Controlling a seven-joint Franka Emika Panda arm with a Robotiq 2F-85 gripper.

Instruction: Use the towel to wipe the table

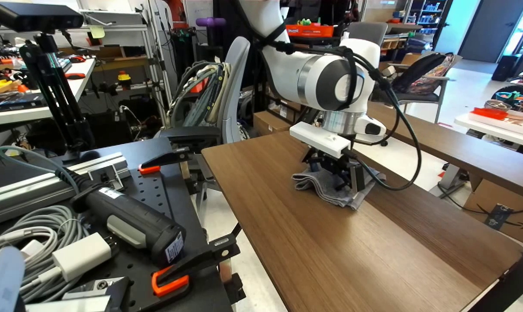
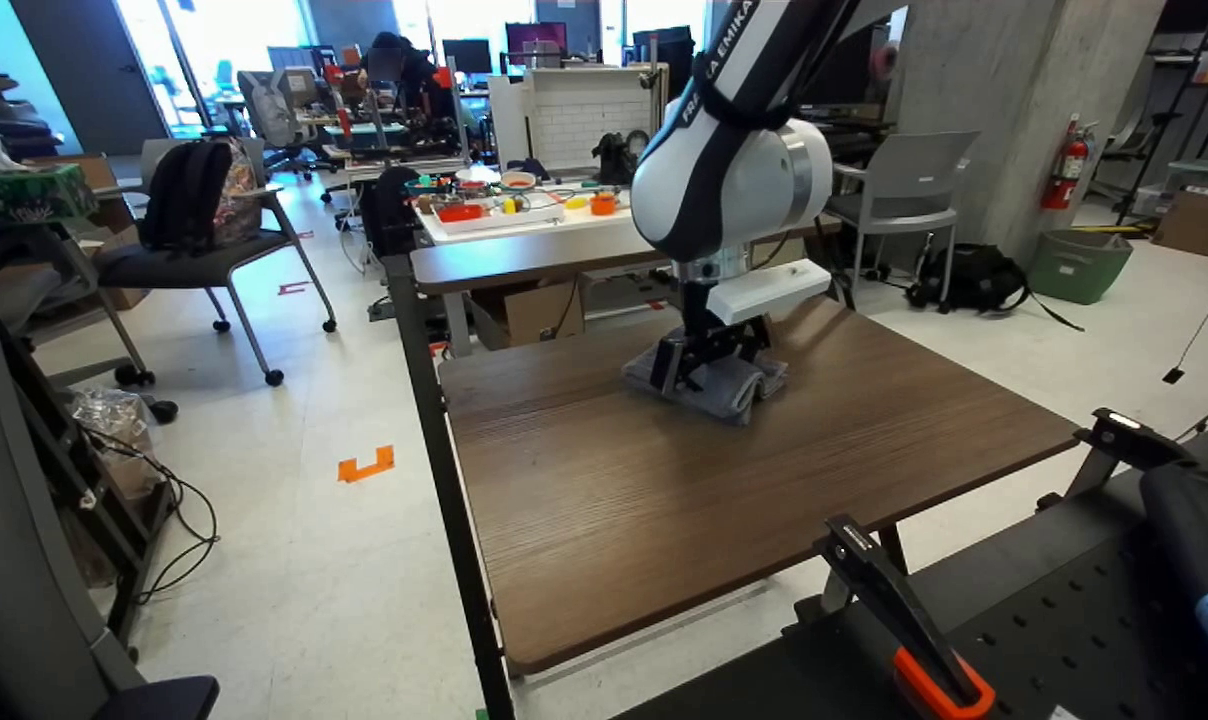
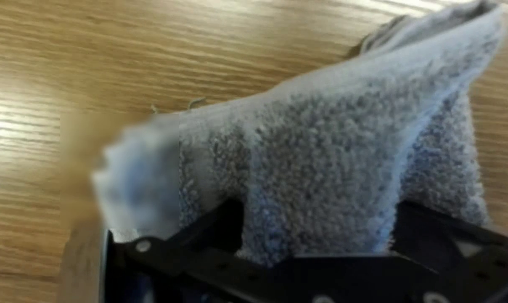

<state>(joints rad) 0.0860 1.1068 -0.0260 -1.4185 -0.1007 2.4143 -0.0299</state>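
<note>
Straddling grey towel [image 2: 722,393], twelve o'clock on table [image 2: 614,510] in an exterior view: gripper [image 2: 711,362]. Cannot tell whether pinching.

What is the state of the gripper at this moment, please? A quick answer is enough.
Gripper: jaws stand apart, with the towel bunched between them; whether they are clamped on it cannot be told.

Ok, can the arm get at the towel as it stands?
Likely yes: the gripper is down at the towel on the table, with towel between its fingers in the wrist view, and nothing visible blocks the way. Whether it's clamped, I can't tell.
</note>
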